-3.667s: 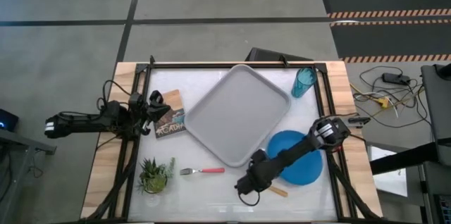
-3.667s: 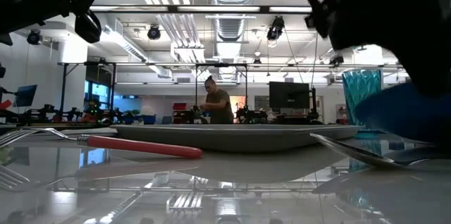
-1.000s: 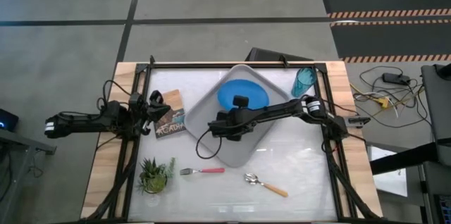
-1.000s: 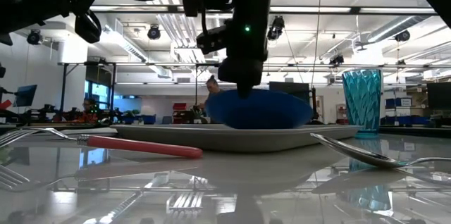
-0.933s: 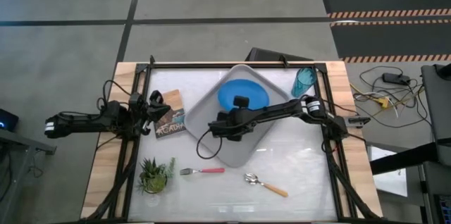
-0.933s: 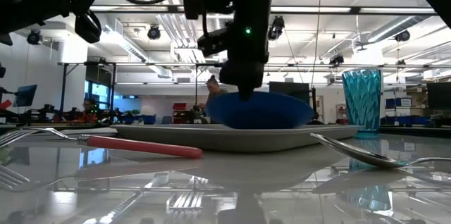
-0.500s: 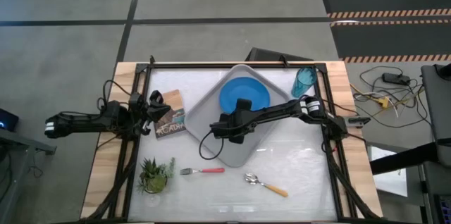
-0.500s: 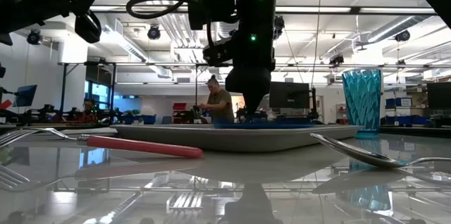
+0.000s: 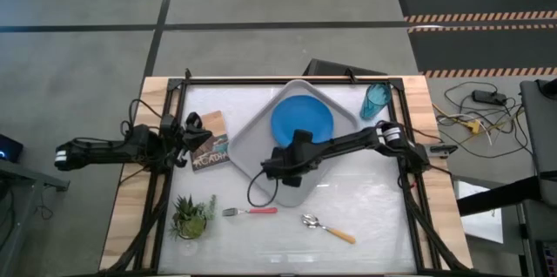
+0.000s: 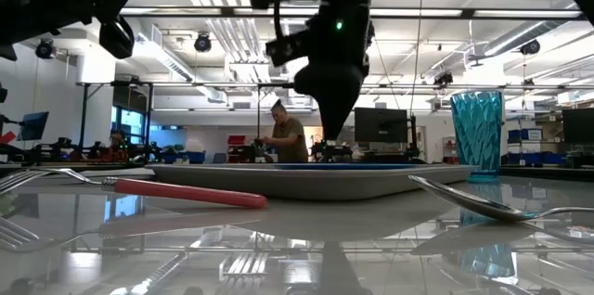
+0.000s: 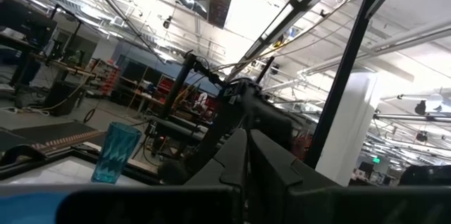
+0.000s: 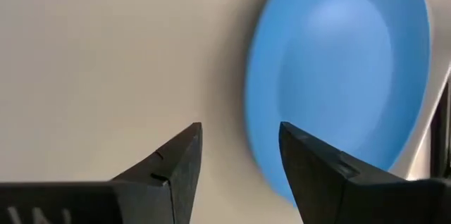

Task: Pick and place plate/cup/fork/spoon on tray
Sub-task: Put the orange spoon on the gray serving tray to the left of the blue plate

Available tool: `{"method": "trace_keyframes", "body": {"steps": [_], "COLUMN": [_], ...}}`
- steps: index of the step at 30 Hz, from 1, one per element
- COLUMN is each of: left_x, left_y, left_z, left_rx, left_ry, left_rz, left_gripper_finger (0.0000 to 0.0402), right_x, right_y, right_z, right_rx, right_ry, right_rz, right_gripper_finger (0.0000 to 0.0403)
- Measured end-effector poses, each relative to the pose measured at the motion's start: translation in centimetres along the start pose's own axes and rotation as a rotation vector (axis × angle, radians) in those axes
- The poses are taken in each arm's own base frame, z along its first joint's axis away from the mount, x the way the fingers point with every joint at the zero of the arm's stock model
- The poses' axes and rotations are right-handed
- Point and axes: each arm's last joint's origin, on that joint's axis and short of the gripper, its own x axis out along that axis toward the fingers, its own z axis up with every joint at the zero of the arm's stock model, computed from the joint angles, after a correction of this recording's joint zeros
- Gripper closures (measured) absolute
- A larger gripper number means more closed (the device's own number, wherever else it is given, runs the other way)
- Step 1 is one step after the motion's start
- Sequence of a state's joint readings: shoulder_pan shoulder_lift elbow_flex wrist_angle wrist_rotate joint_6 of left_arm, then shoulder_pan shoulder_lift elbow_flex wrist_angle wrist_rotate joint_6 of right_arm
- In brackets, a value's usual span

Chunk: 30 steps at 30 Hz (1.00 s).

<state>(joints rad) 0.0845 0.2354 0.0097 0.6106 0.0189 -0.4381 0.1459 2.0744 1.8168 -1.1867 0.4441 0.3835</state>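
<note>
Plate (image 9: 302,120) flat on tray (image 9: 261,138), far part. Right gripper (image 9: 277,169) above tray, just beside plate, fingers apart, empty. Left gripper (image 9: 193,131) parked at table's left edge, fingers look together.

Remaining: cup (image 9: 376,100), fork (image 9: 251,211), spoon (image 9: 328,228), all off tray. Next likely: reach for 1 of them.

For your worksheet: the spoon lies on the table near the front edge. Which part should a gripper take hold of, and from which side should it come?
Probably the orange handle of the spoon, gripped from straight above with the fingers across its narrow width. It lies flat on the table, so only a top-down approach reaches it, and the straight handle looks a surer hold than the rounded bowl. The right gripper, open over the tray, is nearest.
</note>
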Motion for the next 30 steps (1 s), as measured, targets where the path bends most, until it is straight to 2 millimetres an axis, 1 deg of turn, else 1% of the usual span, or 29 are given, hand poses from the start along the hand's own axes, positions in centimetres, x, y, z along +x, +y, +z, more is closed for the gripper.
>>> {"method": "trace_keyframes", "body": {"steps": [2,6,13,19,21,23,27,30], "left_x": [0.0,0.1,0.1,0.1,0.1,0.1,0.1,0.1], "left_y": [0.0,0.1,0.1,0.1,0.1,0.1,0.1,0.1], "left_z": [-0.1,-0.2,-0.2,-0.2,-0.2,-0.2,-0.2,-0.2], "left_rx": [-0.001,-0.002,-0.003,-0.024,-0.028,-0.025,-0.025,-0.026], "left_ry": [0.006,0.017,0.014,0.015,0.015,0.015,0.015,0.013], "left_rz": [0.003,0.008,0.007,0.007,0.008,0.008,0.008,0.006], "left_gripper_finger": [0.0402,0.0402,0.0402,0.0402,0.0402,0.0402,0.0402,0.0402], "right_x": [-0.9,-3.2,-6.4,-8.0,-8.5,-9.0,-9.4,-9.5], "right_y": [1.0,3.1,7.6,10.4,10.8,10.9,10.3,9.8], "right_z": [-0.3,-1.3,-3.9,-6.6,-7.7,-8.9,-11.4,-13.0], "right_rx": [-0.009,-0.05,-0.141,-0.151,-0.149,-0.125,-0.064,-0.003], "right_ry": [-0.027,-0.101,-0.193,-0.212,-0.225,-0.251,-0.291,-0.343], "right_rz": [0.012,0.047,0.103,0.127,0.122,0.092,0.062,0.111], "right_gripper_finger": [0.0234,0.0243,0.0252,0.025,0.0251,0.025,0.0252,0.0255]}}
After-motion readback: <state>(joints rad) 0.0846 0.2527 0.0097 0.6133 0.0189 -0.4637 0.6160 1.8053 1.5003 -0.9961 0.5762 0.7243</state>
